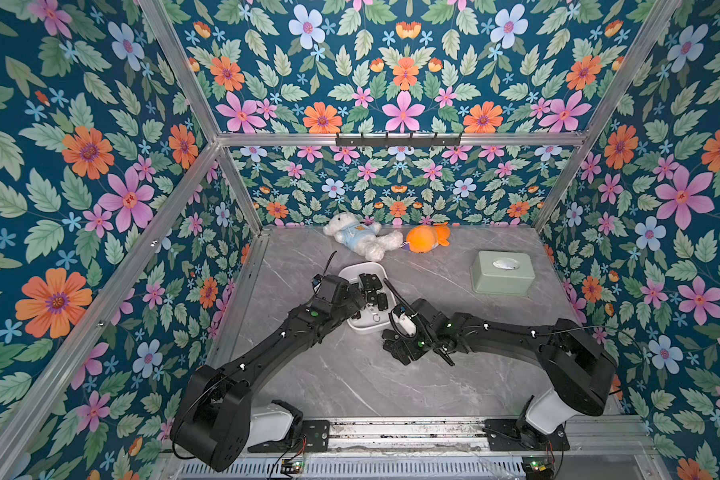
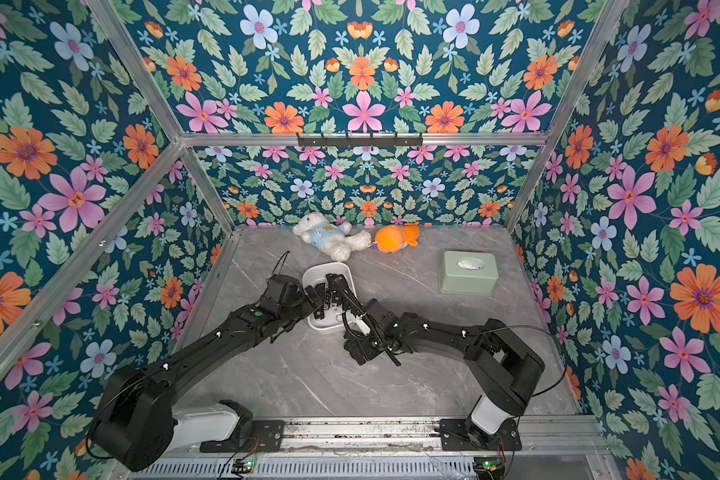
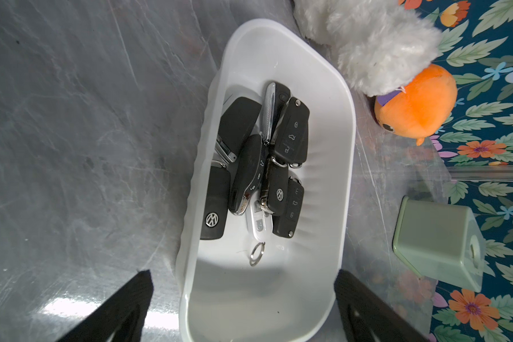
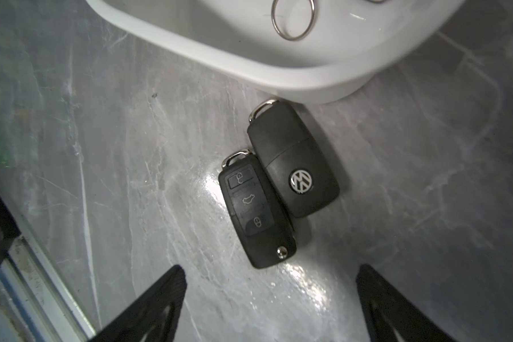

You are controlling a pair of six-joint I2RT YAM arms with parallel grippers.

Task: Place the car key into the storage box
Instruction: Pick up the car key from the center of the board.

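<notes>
The white storage box (image 1: 363, 266) (image 2: 327, 267) lies mid-table and holds several black car keys (image 3: 290, 133), a white fob (image 3: 259, 222) and a loose ring (image 3: 256, 253). My left gripper (image 3: 243, 278) (image 1: 360, 298) hangs open over the box's near end with nothing between its fingers. In the right wrist view two black car keys lie side by side on the table just outside the box wall (image 4: 279, 74): one buttons up (image 4: 256, 210), one showing a round logo (image 4: 296, 165). My right gripper (image 4: 271, 271) (image 1: 393, 347) is open above them, touching neither.
A white plush bear (image 1: 360, 237) and an orange plush toy (image 1: 427, 237) lie at the back, close to the box's far end. A sage-green box (image 1: 501, 272) stands at the back right. Floral walls enclose three sides. An aluminium rail (image 1: 412, 432) runs along the front.
</notes>
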